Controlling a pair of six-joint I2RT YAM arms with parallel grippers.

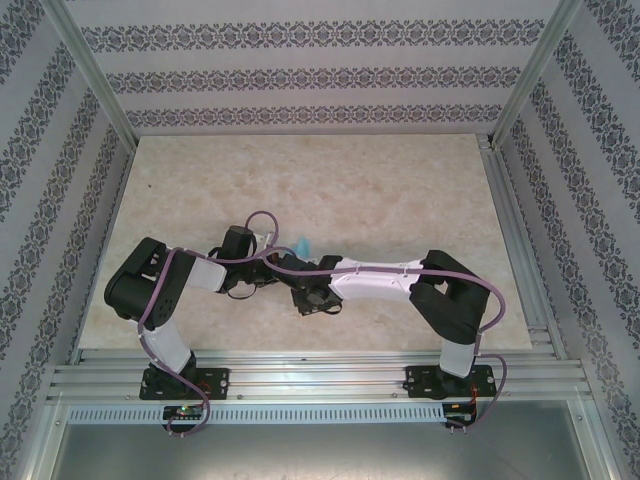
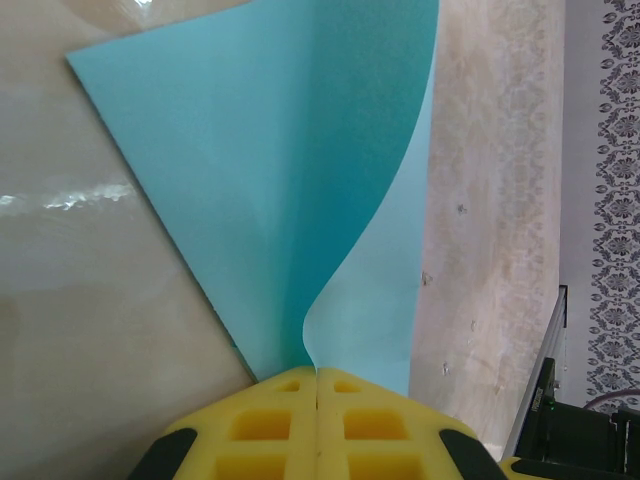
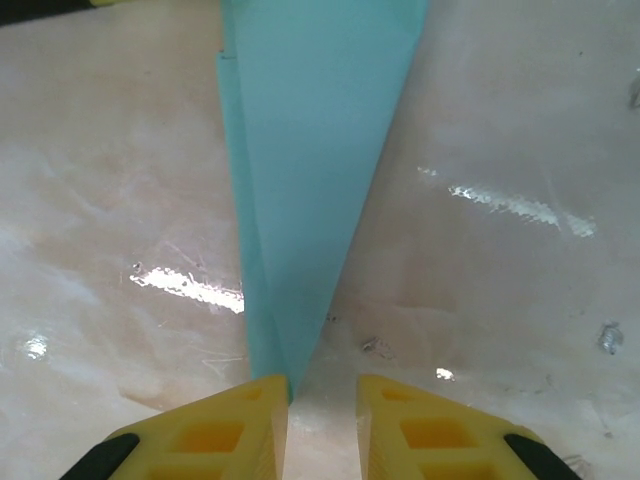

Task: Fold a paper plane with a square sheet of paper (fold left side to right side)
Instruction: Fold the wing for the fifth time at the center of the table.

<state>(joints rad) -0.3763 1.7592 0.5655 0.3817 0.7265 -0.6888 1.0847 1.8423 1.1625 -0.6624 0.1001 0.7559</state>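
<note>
The square sheet of paper (image 2: 250, 160) is turquoise-blue and lies folded into a long tapering shape on the marble table. One flap curls up off the lower layer. My left gripper (image 2: 317, 372) is shut on the paper's near edge, the yellow fingers pressed together with the sheet pinched between them. In the right wrist view the paper (image 3: 310, 150) narrows to a point that reaches the inner edge of the left finger (image 3: 255, 410). My right gripper (image 3: 323, 388) is open, with bare table showing between its fingers. From above, a small bit of paper (image 1: 300, 245) shows beside the two wrists.
Both arms reach inward and meet near the table's (image 1: 400, 190) middle front. An aluminium rail (image 1: 320, 375) runs along the near edge, and another (image 1: 515, 240) along the right. Patterned walls close off the back and sides.
</note>
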